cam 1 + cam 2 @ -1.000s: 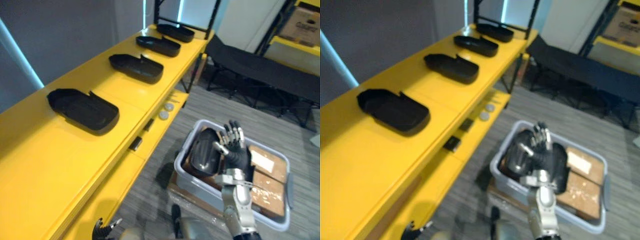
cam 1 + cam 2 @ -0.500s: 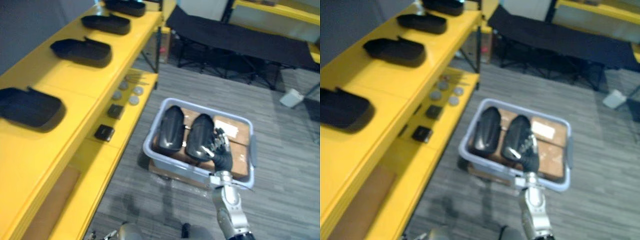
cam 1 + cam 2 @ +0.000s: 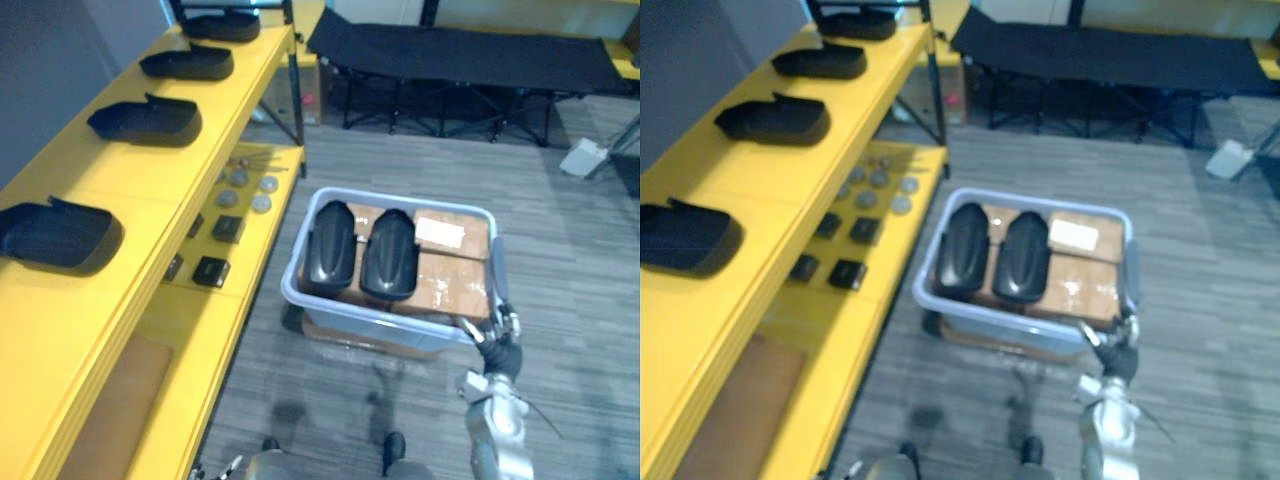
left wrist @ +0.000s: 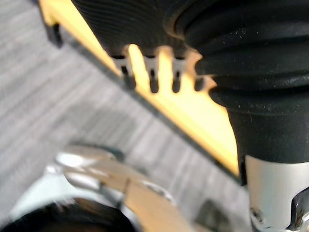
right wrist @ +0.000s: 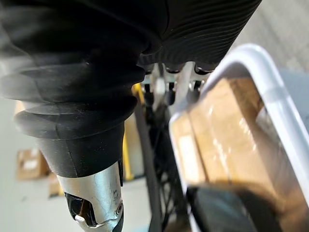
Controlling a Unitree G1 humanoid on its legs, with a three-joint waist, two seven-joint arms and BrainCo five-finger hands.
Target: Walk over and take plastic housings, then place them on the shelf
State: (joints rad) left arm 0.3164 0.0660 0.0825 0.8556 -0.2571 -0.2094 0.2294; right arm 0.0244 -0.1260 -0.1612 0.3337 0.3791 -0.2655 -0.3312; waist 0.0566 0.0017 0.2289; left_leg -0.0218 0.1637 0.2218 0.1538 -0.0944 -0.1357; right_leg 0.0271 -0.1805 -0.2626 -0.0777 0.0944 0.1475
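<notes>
Two glossy black housings [image 3: 330,245] lie in bin [image 3: 372,315].

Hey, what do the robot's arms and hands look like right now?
The left hand and right hand each wear a dark ribbed cover over back and wrist. The left shows a row of silver fingers with dark tips. The right arm is smooth, rounded silver-grey metal.

Floor is grey striped carpet [image 3: 330,390] all over. Long yellow shelf unit [image 3: 120,300] runs down the left side in two levels, with a black upright [image 3: 297,90] at its far end and a dark grey wall [image 3: 60,60] right behind it. Black folding cot [image 3: 470,45] stands across the far side, more yellow racking [image 3: 632,65] at the far right edge.
</notes>
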